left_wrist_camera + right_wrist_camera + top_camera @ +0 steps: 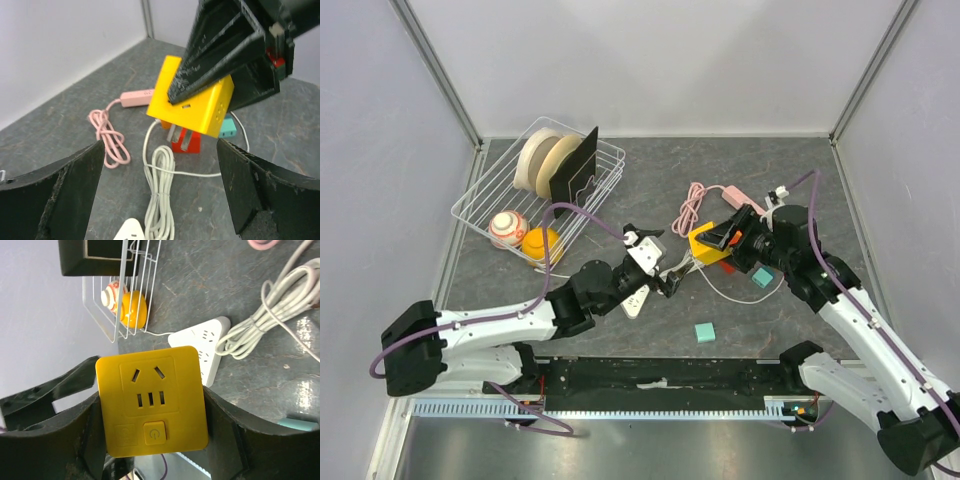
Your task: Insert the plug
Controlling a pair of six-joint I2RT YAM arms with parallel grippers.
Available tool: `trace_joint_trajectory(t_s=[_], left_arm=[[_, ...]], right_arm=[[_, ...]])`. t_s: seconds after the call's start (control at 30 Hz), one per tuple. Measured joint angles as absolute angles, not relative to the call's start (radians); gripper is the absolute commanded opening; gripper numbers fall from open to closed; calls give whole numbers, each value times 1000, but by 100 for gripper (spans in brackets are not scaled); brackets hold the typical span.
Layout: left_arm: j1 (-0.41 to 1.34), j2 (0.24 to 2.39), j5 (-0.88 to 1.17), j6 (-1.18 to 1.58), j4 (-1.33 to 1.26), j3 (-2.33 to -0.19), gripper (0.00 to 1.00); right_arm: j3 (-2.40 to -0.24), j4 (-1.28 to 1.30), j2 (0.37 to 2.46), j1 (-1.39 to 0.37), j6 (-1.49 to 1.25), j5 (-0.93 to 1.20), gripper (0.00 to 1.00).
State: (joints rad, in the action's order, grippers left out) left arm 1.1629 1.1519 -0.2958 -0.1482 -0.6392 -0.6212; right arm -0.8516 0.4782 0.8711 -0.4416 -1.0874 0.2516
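Observation:
My right gripper [718, 240] is shut on the yellow plug [704, 246], a square block held above the table. Its socket face and power button fill the right wrist view, where the plug [152, 402] sits between the two black fingers [227, 420]. In the left wrist view its metal prongs [181, 138] point down and toward me. The white power strip [636, 302] lies flat on the table; it is also in the right wrist view [206, 345]. Directly above the strip, my left gripper [666, 276] is open, nothing between its fingers [80, 175].
A bundled white cable [160, 195] lies under the left gripper. A red block [189, 146] and a teal block [762, 277] sit beneath the plug, another teal block [705, 332] nearer. A pink strip and cable [705, 203] lie behind. A wire basket [485, 200] stands far left.

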Motion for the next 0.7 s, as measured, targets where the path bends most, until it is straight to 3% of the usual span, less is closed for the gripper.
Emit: trace_joint_trajectory(t_s=[0.3,0.7], left_arm=[[1053,1193,-47,-89,-504,-647,100],[1029,1250,61,-90,-500,-724,100]], right_arm=[[-852,410,894,-449,-1050,347,0],[-852,366,925,-482,-1035,401,0]])
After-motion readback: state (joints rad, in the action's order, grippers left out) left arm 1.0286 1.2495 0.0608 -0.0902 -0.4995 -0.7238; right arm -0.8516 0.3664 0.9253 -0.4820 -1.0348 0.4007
